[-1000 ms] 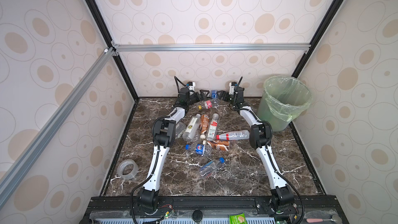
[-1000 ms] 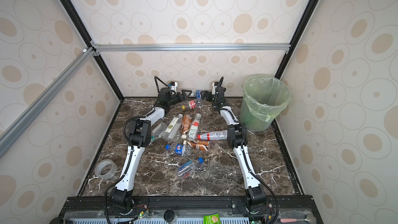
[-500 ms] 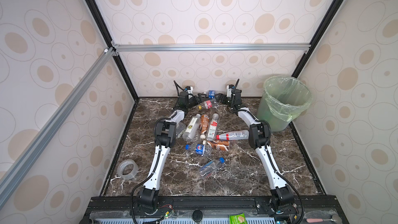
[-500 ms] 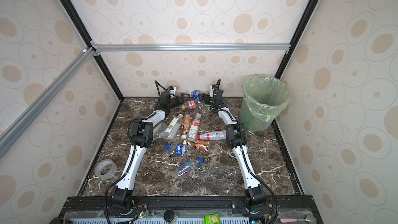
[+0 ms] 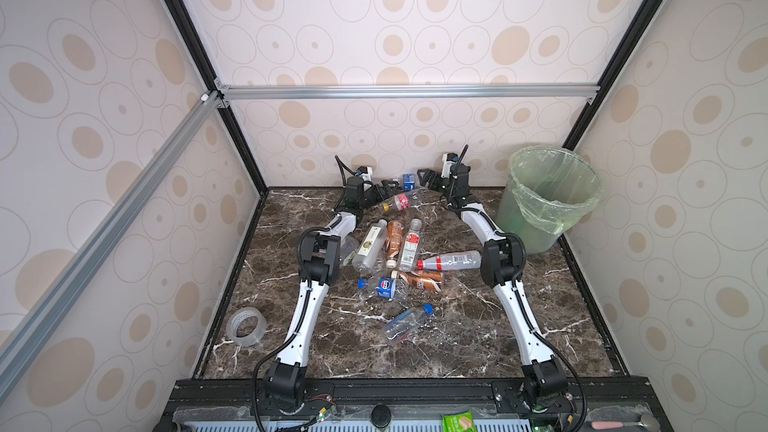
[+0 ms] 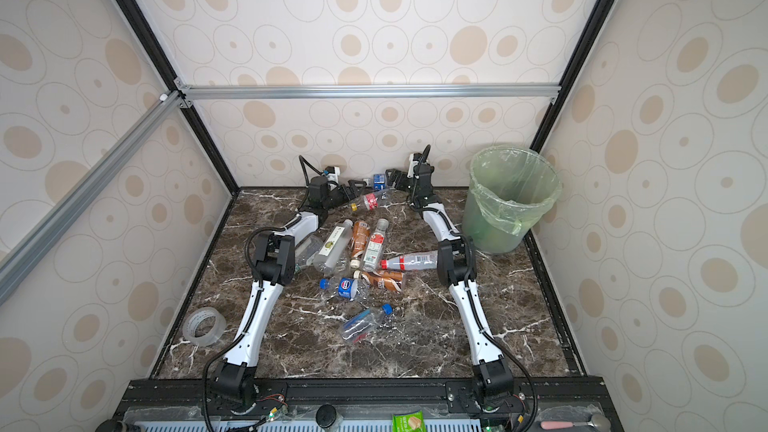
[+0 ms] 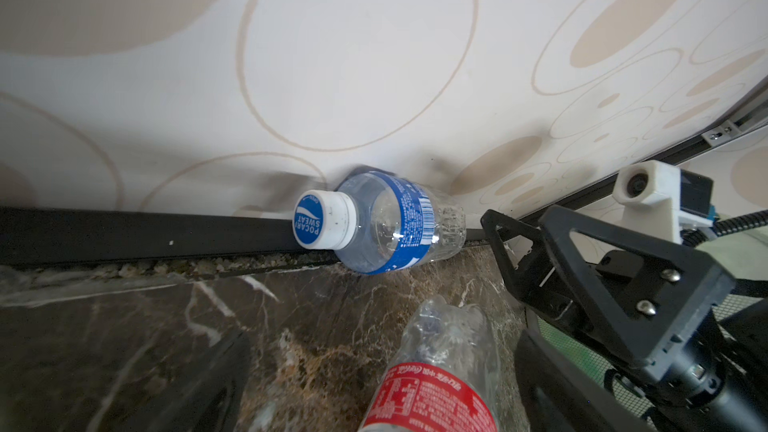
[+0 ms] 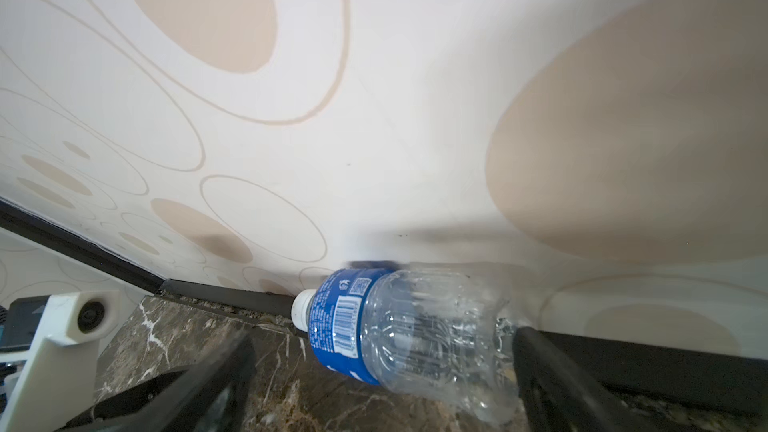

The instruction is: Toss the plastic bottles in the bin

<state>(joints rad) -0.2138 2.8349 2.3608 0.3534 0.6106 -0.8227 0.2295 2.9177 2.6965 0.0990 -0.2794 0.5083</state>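
1. Target, I judge, is the blue bottle (image 8: 395, 326): it is lying on its side, touching the wall (image 5: 395, 143).
2. The right gripper (image 5: 424, 178) is standing fully open beside the wall, holding nothing; the bottle is lying ahead, between its jaws.
3. The left gripper (image 5: 384, 195) is also gaping wide and empty, with the red bottle (image 5: 401, 201) lying before it, near the wall.
4. For a good grasp, the right arm should be going deeper until both fingers (image 8: 552, 376) are flanking the label, then closing gently, because thin plastic is slipping easily.
5. The bin (image 5: 536, 218) is waiting at the same wall, at its right end; other bottles (image 5: 399, 247) are lying farther from the wall.
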